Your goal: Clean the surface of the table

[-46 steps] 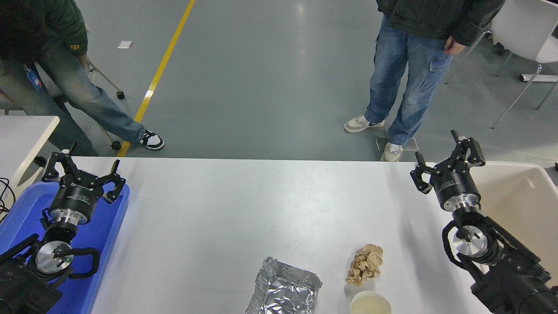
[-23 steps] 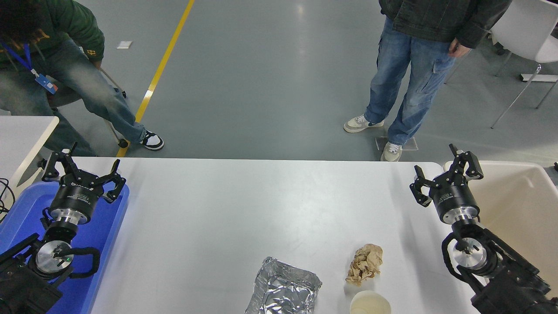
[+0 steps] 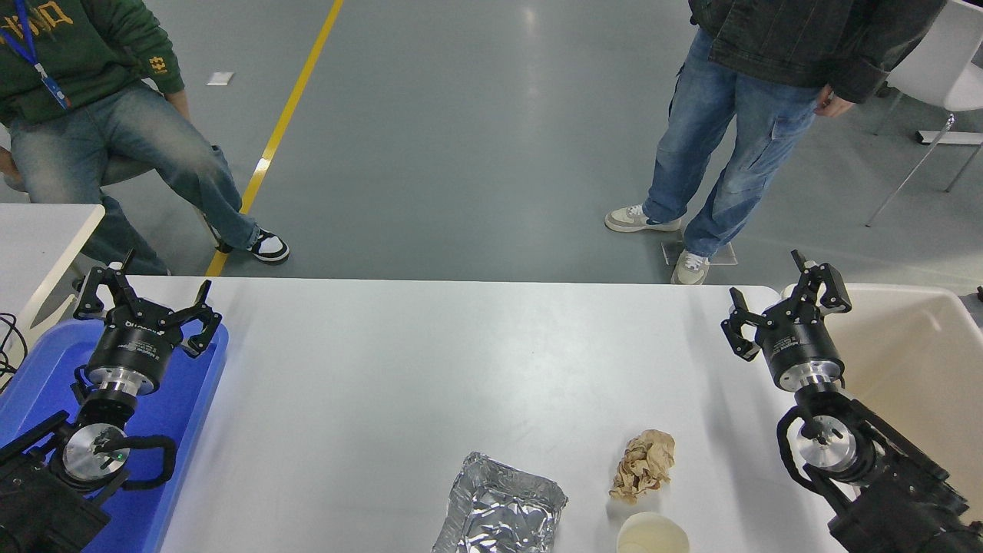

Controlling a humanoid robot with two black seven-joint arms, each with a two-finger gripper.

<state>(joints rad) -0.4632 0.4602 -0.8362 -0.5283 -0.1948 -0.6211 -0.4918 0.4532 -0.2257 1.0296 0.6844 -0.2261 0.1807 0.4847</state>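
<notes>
- Right gripper (image 3: pixel 783 306) hangs empty, fingers spread, at the table surface (image 3: pixel 384 361) far-right edge.
- Crumpled paper (image 3: pixel 643 464), foil tray (image 3: pixel 501 508) and cup (image 3: pixel 653 534) lie toward the robot and leftward of it.
- Left gripper (image 3: pixel 146 303), also spread, parked over blue tray (image 3: pixel 196 407); right arm nearer.

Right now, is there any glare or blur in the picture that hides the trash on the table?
Head view: sharp throughout; the table shows only soft sheen, brighter glints on the foil tray, and the crumpled paper reads clearly, casting a faint shadow.

The table surface (image 3: pixel 399 361) carries a foil tray (image 3: pixel 501 509), crumpled brown paper (image 3: pixel 643 464) and a cream cup (image 3: pixel 653 534).
</notes>
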